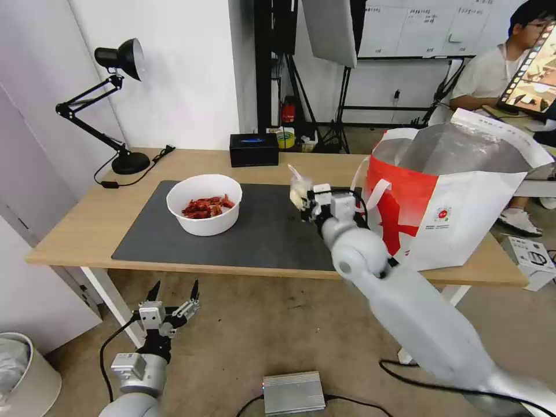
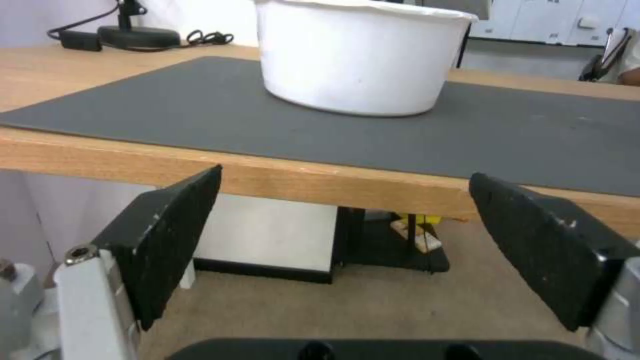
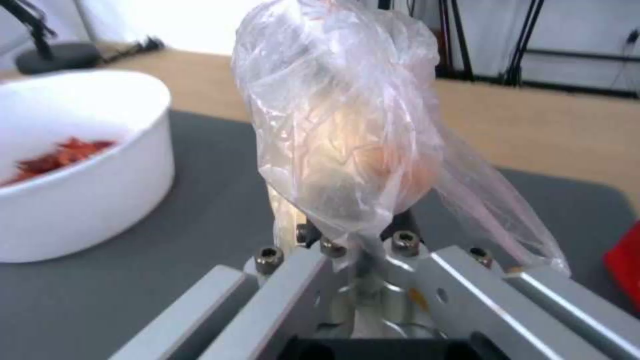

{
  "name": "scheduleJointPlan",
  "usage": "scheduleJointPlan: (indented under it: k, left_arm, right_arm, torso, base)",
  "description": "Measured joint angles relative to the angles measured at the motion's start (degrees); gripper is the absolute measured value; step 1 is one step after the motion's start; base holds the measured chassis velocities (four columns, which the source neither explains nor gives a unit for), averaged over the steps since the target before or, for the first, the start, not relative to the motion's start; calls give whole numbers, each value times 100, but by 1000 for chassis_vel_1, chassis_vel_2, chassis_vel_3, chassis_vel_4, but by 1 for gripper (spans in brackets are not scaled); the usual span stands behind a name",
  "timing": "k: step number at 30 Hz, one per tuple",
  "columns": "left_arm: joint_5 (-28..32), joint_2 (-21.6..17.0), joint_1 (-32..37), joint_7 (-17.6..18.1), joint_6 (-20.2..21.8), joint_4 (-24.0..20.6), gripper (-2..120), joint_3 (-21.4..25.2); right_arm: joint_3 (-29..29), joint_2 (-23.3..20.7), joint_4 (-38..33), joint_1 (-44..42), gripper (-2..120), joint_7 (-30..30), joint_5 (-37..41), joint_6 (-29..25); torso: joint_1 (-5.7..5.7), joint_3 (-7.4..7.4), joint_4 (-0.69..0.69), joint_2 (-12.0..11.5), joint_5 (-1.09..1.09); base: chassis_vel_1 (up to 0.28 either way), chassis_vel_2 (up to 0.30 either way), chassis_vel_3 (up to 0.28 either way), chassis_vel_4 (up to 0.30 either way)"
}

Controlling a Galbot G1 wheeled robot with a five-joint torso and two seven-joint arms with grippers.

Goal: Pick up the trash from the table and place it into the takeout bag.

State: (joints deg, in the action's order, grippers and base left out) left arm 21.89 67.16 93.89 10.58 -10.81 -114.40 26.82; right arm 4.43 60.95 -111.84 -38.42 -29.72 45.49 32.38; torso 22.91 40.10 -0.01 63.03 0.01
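Note:
My right gripper (image 1: 305, 204) is shut on a small clear bag with a whitish lump (image 1: 298, 189), held above the dark grey mat (image 1: 260, 231) just left of the takeout bag (image 1: 457, 191). The right wrist view has the clear bag (image 3: 347, 130) bulging up from between the closed fingers. A white round bowl of red shell scraps (image 1: 204, 204) rests on the mat's left part; the bowl (image 2: 357, 55) stands beyond the table edge (image 2: 320, 182) in the left wrist view. My left gripper (image 1: 174, 292) hangs open below the table's front edge, its black fingers (image 2: 170, 235) spread wide.
A black desk lamp (image 1: 113, 98) stands at the table's back left and a black rectangular box (image 1: 253, 149) at the back middle. On the floor lie a silver box (image 1: 293, 392) and cables. A white bin (image 1: 23, 373) is at the lower left.

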Motion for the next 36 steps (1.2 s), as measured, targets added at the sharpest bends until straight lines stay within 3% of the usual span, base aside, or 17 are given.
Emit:
scheduleJointPlan:
  k: [3,11,16,22,28,36]
  left_arm:
    - [-63,26,53,1,3,-6,100,-1]
    - [-87,44,50,1,-3,10,100,17]
    - [-98,66,41,2,-6,29,100,-9]
    - [-115,97,5,8,-7,59,100,-75]
    - [-114,107,-2,15,-7,66,100,-94]
    - [-101,107,-36,20,-11,129,100,-104]
  right_arm:
    - [-302,-288,-517,-222,0,106,-95,8]
    - [-872,-789,-1025,-329,0,389,-555,-318]
    - [-1142,-897,-945,-317,0,500,-1061,-756]
    - [-1486,-934,-471,-309,0,593,-2338,-1498]
    - [-1616,-893,-222,-287,0,372,-2936,-1621]
    - [-1696,-864,-91,-241,0,-108,-2654,-1383]
  torso:
    - [0,0,0,0,-1]
    - [0,0,0,0,-1]
    - [1,0,1,0,-1]
    - [1,1,0,0,0]
    - [0,1,1,0,-1]
    - [1,1,1,0,-1]
  base:
    - [0,0,0,0]
    - [0,0,0,0]
    - [0,0,0,0]
    - [0,0,0,0]
    - [0,0,0,0]
    - [0,0,0,0]
